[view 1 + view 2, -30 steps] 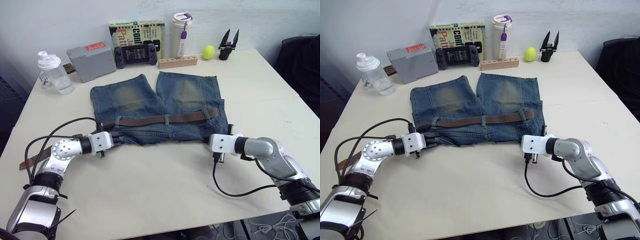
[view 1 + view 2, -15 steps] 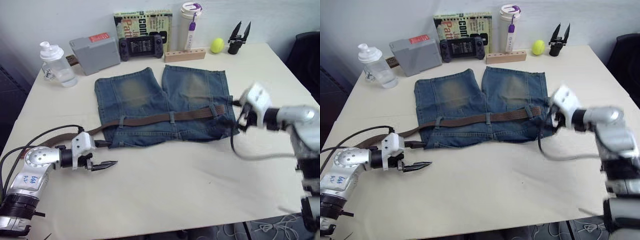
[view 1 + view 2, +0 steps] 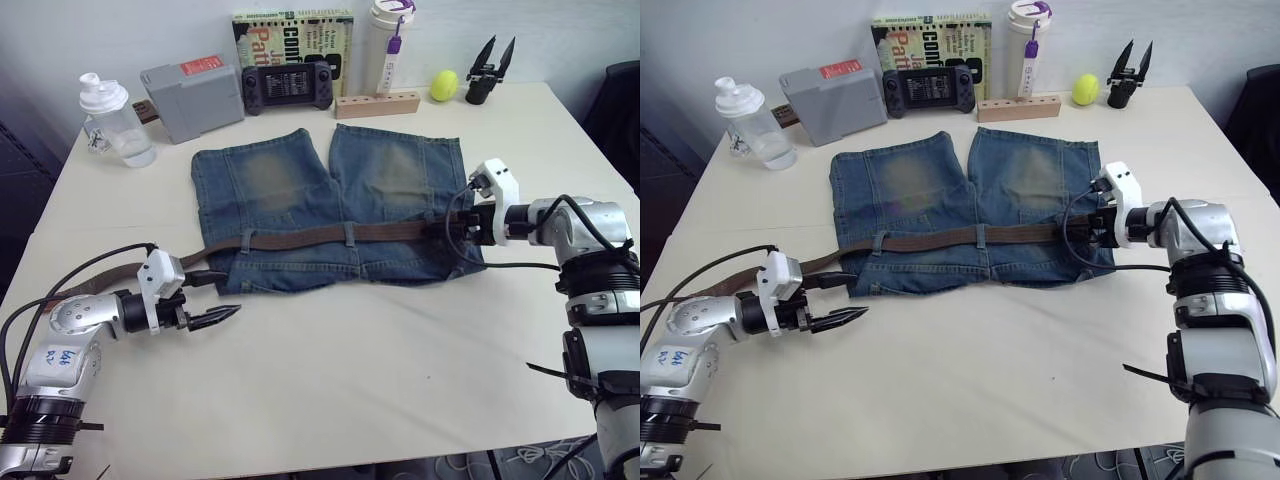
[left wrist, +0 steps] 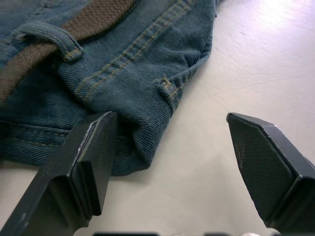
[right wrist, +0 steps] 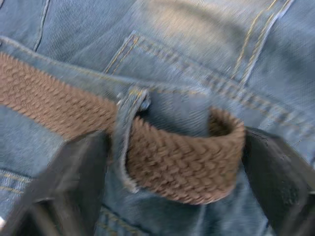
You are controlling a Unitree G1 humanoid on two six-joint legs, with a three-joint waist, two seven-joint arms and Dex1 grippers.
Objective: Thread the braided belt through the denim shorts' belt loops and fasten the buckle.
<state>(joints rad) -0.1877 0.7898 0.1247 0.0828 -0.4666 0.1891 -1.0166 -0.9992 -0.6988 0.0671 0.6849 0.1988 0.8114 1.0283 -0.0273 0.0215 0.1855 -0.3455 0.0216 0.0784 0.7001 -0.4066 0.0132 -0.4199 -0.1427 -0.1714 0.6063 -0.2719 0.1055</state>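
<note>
The denim shorts (image 3: 330, 195) lie flat mid-table, waistband toward me. The braided belt (image 3: 300, 238) runs across the waistband under the belt loops (image 3: 348, 236), and its brown tail (image 3: 720, 288) trails off past the shorts' left side behind my left arm. The buckle is hidden. My left gripper (image 3: 215, 318) is open on the table by the shorts' front left corner, one finger (image 4: 93, 152) touching the denim hem. My right gripper (image 3: 455, 228) is open at the right end of the belt (image 5: 182, 167), its fingers (image 5: 78, 182) standing either side of that end and a loop (image 5: 125, 132).
Along the far edge stand a clear bottle (image 3: 112, 120), a grey box (image 3: 192, 85), a game controller (image 3: 290, 85), a book (image 3: 293, 30), a tumbler (image 3: 390, 40), a wooden block (image 3: 377, 103), a yellow-green ball (image 3: 444, 85) and a black spare gripper (image 3: 490, 70).
My left gripper drew back from the waistband to the table by the shorts' left corner. My right gripper swung from the front right corner up onto the belt's right end. The camera shifted.
</note>
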